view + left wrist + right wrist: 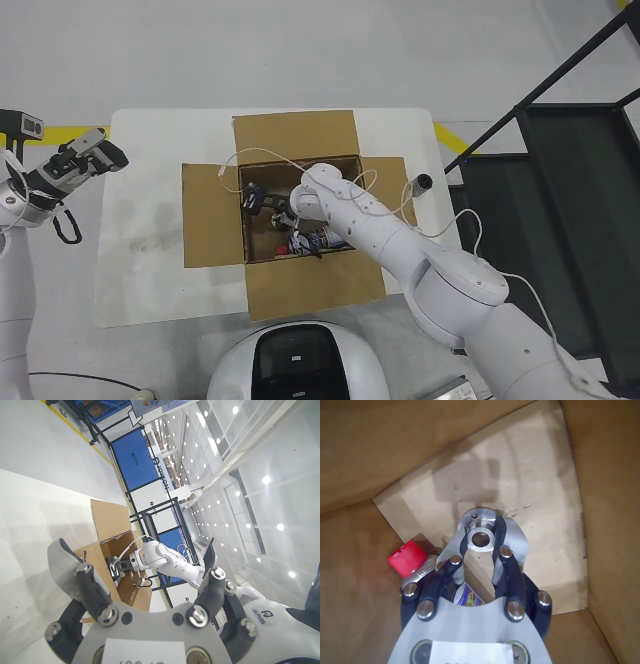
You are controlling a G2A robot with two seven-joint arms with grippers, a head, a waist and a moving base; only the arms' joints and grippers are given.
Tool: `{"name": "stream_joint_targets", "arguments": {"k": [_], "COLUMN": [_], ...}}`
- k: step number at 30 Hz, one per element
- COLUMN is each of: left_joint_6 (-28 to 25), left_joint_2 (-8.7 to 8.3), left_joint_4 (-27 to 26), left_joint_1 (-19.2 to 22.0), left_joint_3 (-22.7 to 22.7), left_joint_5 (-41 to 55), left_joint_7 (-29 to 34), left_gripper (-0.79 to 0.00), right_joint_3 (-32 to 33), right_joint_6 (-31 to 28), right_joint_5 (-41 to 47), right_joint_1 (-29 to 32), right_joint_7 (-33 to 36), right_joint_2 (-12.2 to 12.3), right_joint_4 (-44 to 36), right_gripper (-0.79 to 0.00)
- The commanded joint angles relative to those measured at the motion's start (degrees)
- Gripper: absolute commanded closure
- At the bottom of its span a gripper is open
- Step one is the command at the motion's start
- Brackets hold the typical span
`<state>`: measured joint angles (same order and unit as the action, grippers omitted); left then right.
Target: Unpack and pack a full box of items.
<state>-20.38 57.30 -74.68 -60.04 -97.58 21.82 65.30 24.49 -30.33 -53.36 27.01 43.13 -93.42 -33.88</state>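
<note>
I see a plain brown cardboard box (213, 215) on my white worktop (150, 150). The flanged ring (477, 516) is bare, shiny silver. The can (467, 597) has a bright red cap (406, 558), a silver shoulder and a blue, white and yellow label. The right gripper (481, 532) shows silver jaws with black pads and black links; the left gripper (136, 547) matches, its 2 jaws grey edged with black.

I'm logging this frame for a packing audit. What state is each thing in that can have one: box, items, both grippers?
cardboard box: open, all four flaps folded outward.
right gripper: inside the box, closing on the metal flanged bushing.
metal flanged bushing: its hub between the right gripper's jaws.
red-capped can: lying on its side on the box floor, cap on.
left gripper: open, empty, away from the box.
</note>
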Motion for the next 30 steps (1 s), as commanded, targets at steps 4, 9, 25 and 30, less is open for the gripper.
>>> {"name": "stream_joint_targets", "arguments": {"k": [4,9,25,30], "left_joint_6": [0.0,0.0,0.0,0.0], "left_joint_2": [0.00,0.00,0.00,0.00], "left_joint_4": [0.0,0.0,0.0,0.0], "left_joint_1": [0.0,0.0,0.0,0.0], "left_joint_3": [0.0,0.0,0.0,0.0], "left_joint_5": [0.0,0.0,0.0,0.0], "left_joint_7": [0.0,0.0,0.0,0.0], "left_gripper": [-0.785,-0.785,-0.785,-0.785], "right_joint_3": [0.6,2.1,19.3,28.9], "right_joint_6": [0.8,2.3,2.7,1.5], "right_joint_5": [-1.3,-2.5,-8.7,-10.5], "right_joint_1": [-0.4,-0.1,18.0,28.3], "right_joint_7": [0.0,0.2,15.4,18.6], "right_joint_2": [0.2,1.3,13.9,17.7], "right_joint_4": [-0.8,-3.5,-43.6,-60.2], "right_gripper": [0.000,0.000,0.000,0.000]}}
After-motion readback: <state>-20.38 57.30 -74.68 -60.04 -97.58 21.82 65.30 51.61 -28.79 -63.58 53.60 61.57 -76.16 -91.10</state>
